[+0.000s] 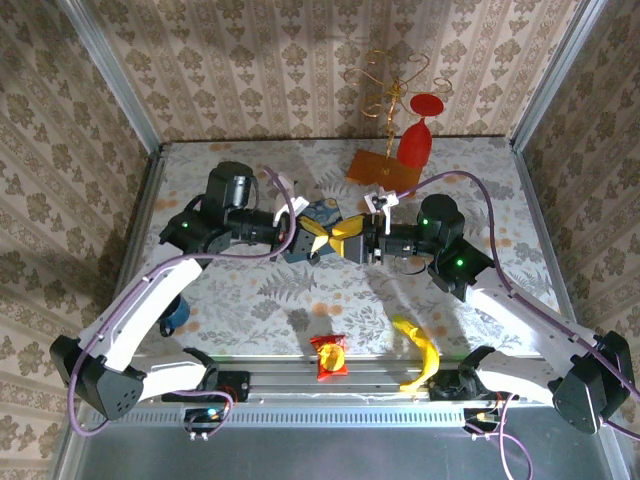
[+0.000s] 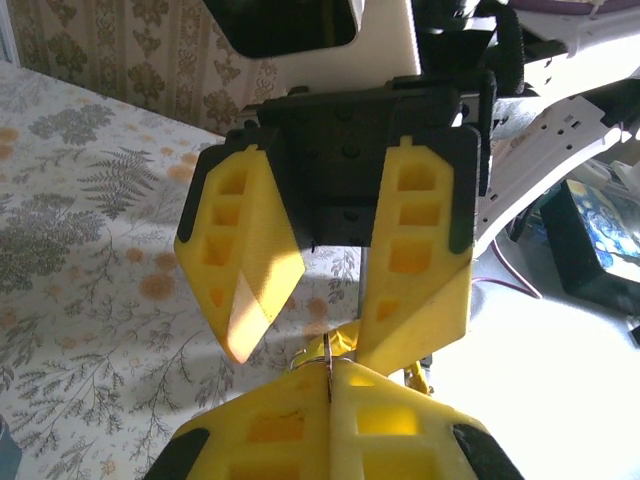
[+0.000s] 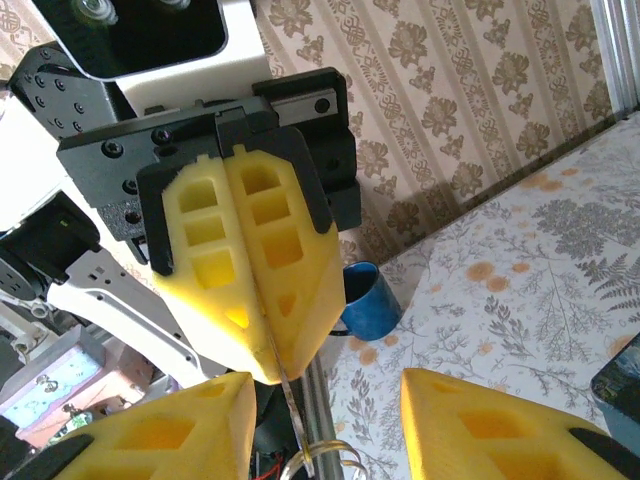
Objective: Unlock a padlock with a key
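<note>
At L gripper (image 3: 272, 365) tip: thin metal key (image 3: 293, 420).

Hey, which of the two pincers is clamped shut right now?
The left pincer: its yellow fingers press together on a thin key, while the right pincer has its fingers standing apart.

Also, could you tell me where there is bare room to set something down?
Free: the near-middle stretch between the blue cup and the red packet, and the far-right strip beyond the right arm. Crowded: the centre, where the left gripper, shut on the key, meets the right gripper beside the blue tin.
</note>
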{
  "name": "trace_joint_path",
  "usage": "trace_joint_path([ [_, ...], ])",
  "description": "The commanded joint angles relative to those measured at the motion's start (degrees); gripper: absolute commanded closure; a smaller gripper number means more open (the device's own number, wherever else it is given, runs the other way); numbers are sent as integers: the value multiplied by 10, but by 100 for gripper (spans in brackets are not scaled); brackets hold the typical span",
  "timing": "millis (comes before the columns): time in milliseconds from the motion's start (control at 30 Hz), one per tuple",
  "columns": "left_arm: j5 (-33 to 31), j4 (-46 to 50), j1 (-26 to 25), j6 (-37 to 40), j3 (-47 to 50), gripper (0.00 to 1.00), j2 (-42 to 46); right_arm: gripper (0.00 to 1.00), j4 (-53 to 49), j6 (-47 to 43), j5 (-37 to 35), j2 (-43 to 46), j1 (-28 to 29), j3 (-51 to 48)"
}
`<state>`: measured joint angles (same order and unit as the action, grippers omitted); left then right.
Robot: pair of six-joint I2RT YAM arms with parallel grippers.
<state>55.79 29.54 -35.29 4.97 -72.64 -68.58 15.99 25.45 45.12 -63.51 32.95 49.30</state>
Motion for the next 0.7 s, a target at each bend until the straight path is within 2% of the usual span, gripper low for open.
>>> trace_joint_path([
  [0, 19, -19, -2, -2, -3, 100, 11, 59, -11, -8, 22, -6, 4, 7],
  [167, 20, -26, 1, -8, -5, 100, 12, 67, -20, -9, 32, -10, 3, 9],
  [300, 21, -33, 6, -13, -3, 100, 13, 77, -21, -11, 32, -11, 3, 9],
  [400, 23, -36, 10, -19, -1, 100, 14, 86, -21, -14, 26, -10, 4, 8],
  [500, 26, -39, 14, -23, 1, 100, 17, 100, -22, -17, 19, -10, 4, 10],
  [600, 26, -47, 19, -33, 5, 100, 22, 100, -22, -18, 11, -8, 4, 11],
  [633, 24, -57, 22, -44, 8, 86, 25, 100, -21, -19, 11, -8, 4, 11],
  [667, 25, -70, 28, -59, 13, 68, 27, 100, -21, -19, 10, -8, 4, 11],
])
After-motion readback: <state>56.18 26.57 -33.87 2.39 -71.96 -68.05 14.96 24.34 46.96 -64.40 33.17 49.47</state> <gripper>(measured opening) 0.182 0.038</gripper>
